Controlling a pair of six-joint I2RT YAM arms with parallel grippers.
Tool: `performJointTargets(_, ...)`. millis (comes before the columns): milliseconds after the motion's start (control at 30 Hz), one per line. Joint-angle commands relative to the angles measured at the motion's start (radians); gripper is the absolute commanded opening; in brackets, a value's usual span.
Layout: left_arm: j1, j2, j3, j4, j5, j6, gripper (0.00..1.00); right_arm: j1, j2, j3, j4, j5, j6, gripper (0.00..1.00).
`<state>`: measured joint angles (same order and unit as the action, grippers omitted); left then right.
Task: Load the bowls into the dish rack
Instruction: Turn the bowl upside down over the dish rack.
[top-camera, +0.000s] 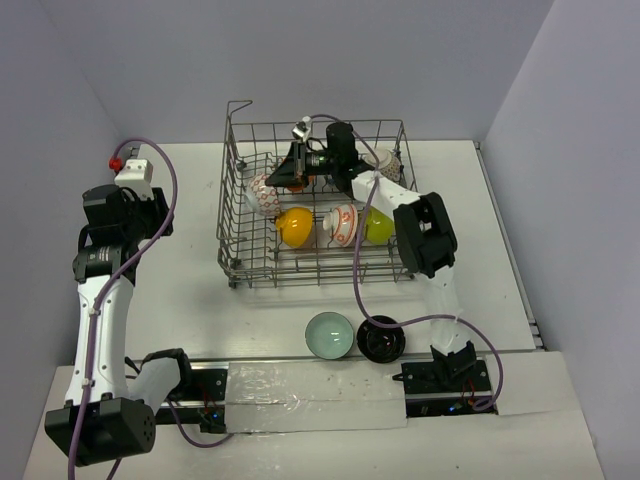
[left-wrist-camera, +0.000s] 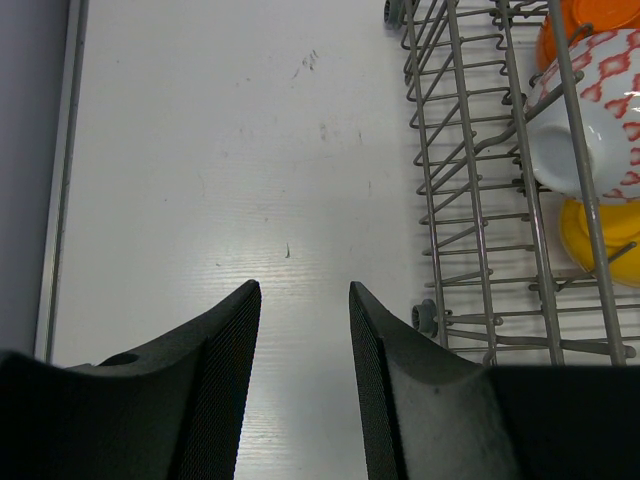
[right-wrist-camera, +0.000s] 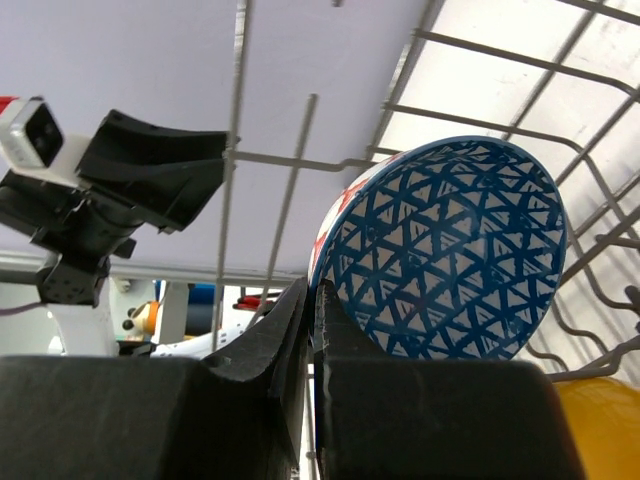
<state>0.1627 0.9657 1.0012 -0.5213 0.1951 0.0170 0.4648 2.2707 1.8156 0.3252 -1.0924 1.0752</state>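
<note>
Over the worktop's left side, just beside the dish rack (top-camera: 232, 215): left gripper (left-wrist-camera: 300, 290), fingers parted, nothing between them. Inside the rack's far left part: right gripper (right-wrist-camera: 312, 295), pinched shut on the rim of the blue-patterned bowl (right-wrist-camera: 450, 250), held on edge within the wires — placing step in hand, by the look of it. Calls next for lowering that bowl into a free slot between tines, then letting go without knocking the red-and-white bowl (top-camera: 263, 195) close by. Toward the worktop's near edge, in front of the rack: pale teal bowl (top-camera: 330, 335) and black bowl (top-camera: 381, 340), side by side, not yet loaded — likely the next pickups
</note>
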Motion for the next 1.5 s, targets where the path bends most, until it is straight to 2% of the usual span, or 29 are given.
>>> performJointTargets(0,-0.002,-0.016,-0.006,0.026,0.010,-0.008,0.47,0.012,0.009,0.073,-0.008,0.009,-0.018,0.00)
performJointTargets(267,0.000,-0.022,-0.013,0.030,0.006,-0.008,0.47,0.029,0.035,0.088,0.018,0.003,0.017,0.00)
performJointTargets(667,0.000,-0.031,-0.024,0.035,0.009,-0.006,0.48,0.061,0.041,0.062,0.189,-0.029,0.169,0.00)
performJointTargets(867,0.000,-0.039,-0.030,0.033,0.012,-0.005,0.48,0.075,0.053,0.041,0.196,-0.023,0.173,0.00)
performJointTargets(1033,0.000,-0.045,-0.039,0.035,0.013,-0.003,0.48,0.072,0.050,0.056,0.071,-0.017,0.050,0.00)
performJointTargets(1167,0.000,-0.045,-0.041,0.037,0.015,0.000,0.48,0.074,0.035,0.096,-0.133,0.014,-0.128,0.00)
performJointTargets(1467,0.000,-0.047,-0.045,0.038,0.024,0.003,0.48,0.071,0.030,0.100,-0.244,0.049,-0.233,0.00)
